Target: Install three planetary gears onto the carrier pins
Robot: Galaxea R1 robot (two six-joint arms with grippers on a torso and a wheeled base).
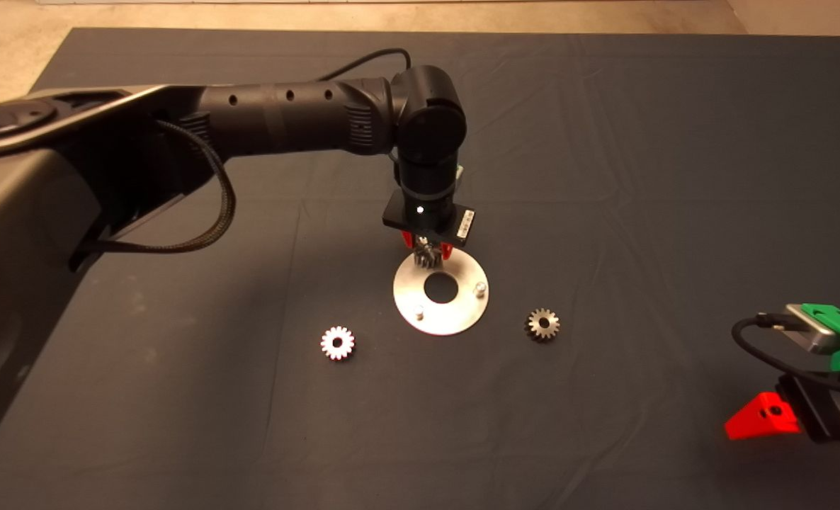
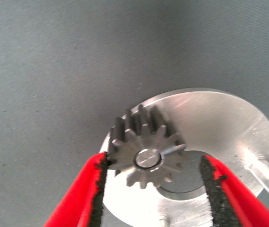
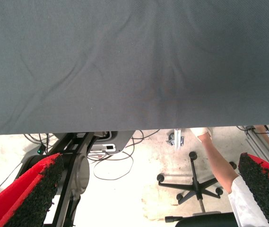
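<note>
The shiny carrier disc [image 1: 462, 312] lies mid-mat. One planetary gear [image 2: 146, 153] sits on its far pin, the pin's end showing in the gear's hole. My left gripper [image 1: 427, 248] hangs straight over this gear [image 1: 426, 256], closed on it, the teeth between both pads. Two carrier pins [image 1: 480, 287] [image 1: 418, 310] stand bare. A second gear [image 1: 338, 343] lies flat left of the disc and a third gear [image 1: 543, 324] lies to its right. My right gripper [image 1: 767, 418] is parked open at the lower right edge.
The left arm [image 1: 285, 117] reaches in across the upper left of the mat. In the right wrist view the mat's edge [image 3: 134, 127] shows, with the floor, cables, an office chair [image 3: 198, 187] and a person's leg [image 3: 221, 165] beyond it.
</note>
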